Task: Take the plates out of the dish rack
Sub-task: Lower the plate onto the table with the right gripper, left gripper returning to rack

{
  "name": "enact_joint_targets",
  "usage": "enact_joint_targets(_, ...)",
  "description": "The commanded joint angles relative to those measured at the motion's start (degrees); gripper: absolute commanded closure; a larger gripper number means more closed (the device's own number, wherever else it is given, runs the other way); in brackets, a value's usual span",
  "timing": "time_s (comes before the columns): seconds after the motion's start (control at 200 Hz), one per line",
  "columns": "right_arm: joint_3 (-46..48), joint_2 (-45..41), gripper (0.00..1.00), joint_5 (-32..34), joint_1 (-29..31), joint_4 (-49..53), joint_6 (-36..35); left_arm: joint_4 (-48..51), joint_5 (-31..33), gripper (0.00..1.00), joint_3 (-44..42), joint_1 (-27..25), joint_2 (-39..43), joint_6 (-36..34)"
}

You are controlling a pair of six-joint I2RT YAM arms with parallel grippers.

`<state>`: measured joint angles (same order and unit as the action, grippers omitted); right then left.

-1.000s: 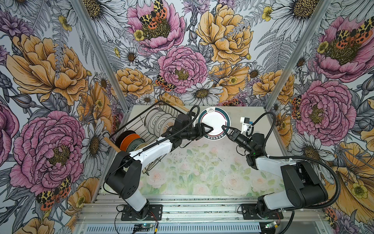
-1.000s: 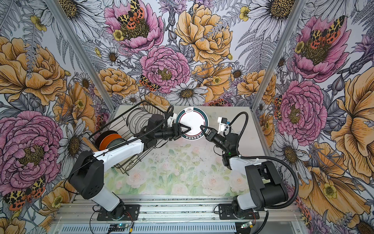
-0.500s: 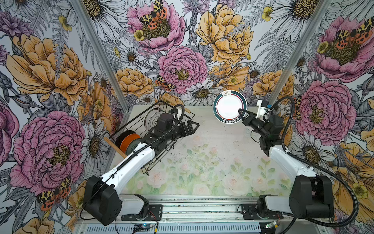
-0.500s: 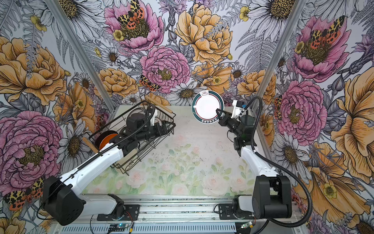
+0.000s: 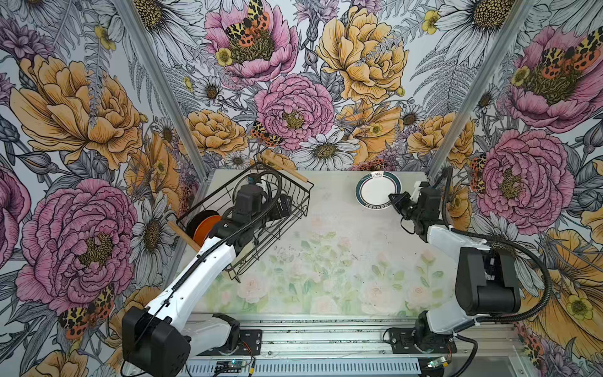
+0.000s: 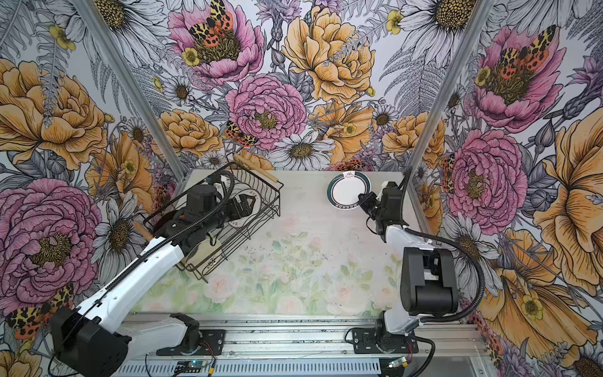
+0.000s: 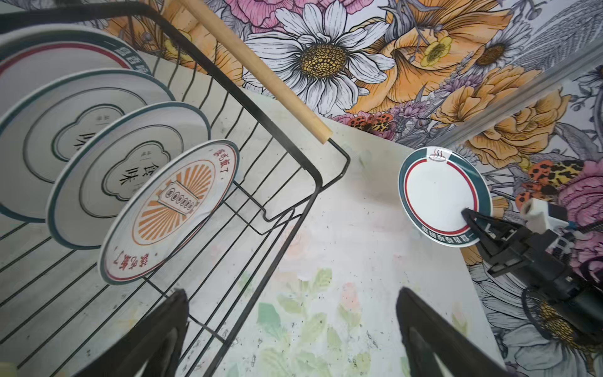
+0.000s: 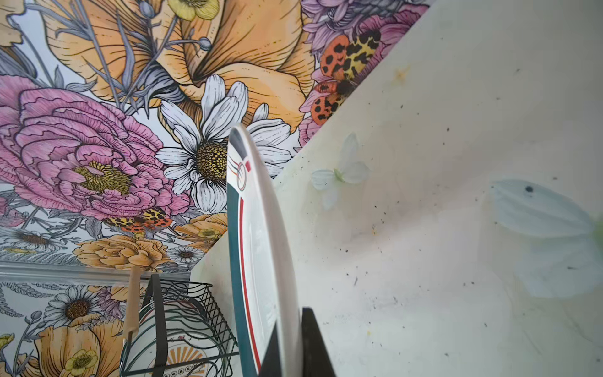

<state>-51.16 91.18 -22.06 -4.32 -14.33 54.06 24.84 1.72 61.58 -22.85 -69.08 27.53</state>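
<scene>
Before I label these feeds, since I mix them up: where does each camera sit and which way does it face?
Top views: high in front, looking down on table, dish rack, left claw and right claw holding a teal-rimmed plate.
Left wrist: over the rack, facing racked plates and, beyond, the right claw; own open fingers show.
Right wrist: behind the right claw, looking along the gripped plate's edge toward the rack.
Shared: all show that plate and rack.

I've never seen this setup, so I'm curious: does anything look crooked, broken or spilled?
The dish rack sits askew, turned diagonally to the table, and small dark specks dot its surface. Nothing looks broken or spilled.
</scene>
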Motion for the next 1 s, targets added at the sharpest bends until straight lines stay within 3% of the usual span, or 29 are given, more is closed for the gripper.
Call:
enact_joint_targets(0.0,-3.89,3.74,1.00,-0.47,0.27,-3.52,4.97,1.80,7.33,0.01,1.22,-0.13,-0.68,-2.20)
enact_joint_targets(0.235,-7.71,14.35,1.00,-2.28,0.37,-6.91,9.15,1.71,15.99,0.01,0.43,0.46,1.30,-0.13)
enact_joint_targets(0.32,-8.65,17.05,1.00,-2.28,0.46,-8.33,9.79,0.49,11.49,0.01,-0.26,2.18,0.69,-2.86)
enact_joint_targets(0.51,-9.57,20.99,1.00,-1.78,1.05,-10.02,10.41,0.96,17.66,0.01,-0.95,1.13,0.52,-3.96)
enact_joint_targets(0.671,-9.71,23.46,1.00,-1.40,1.45,-10.85,11.07,1.97,17.79,0.01,-1.32,0.73,1.48,-7.55)
enact_joint_targets(0.996,-10.28,25.76,1.00,-0.92,2.04,-11.60,11.76,2.62,15.97,0.01,-0.74,0.92,-0.36,-6.48)
